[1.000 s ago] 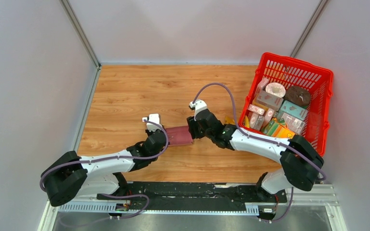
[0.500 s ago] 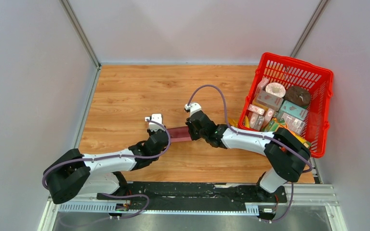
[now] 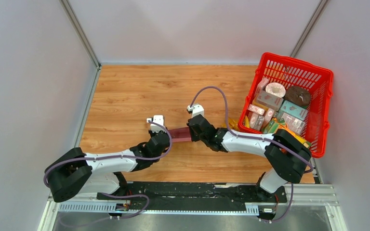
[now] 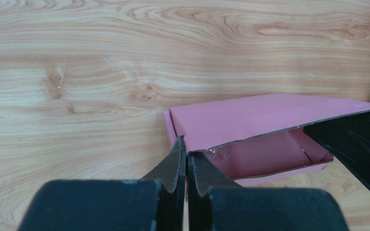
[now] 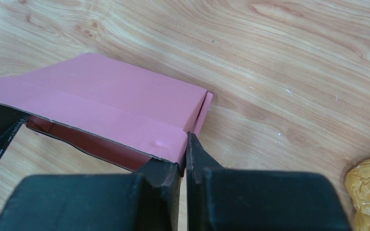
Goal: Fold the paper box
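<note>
On the table (image 3: 125, 96), the red basket (image 3: 296, 61) sits well beyond the right fingers' outer side. The half-open paper box (image 4: 250, 115) spans between both sets of fingertips: left gripper (image 4: 186, 156) and right gripper (image 5: 187, 144) each pinch an opposite end edge. Uneven pulling could tear the thin card or slip it free. One table, one basket, one box, two grippers.

The wooden table (image 3: 125, 91) carries a red basket (image 3: 323, 110) and, just beside it, a yellow lump (image 5: 368, 192).
</note>
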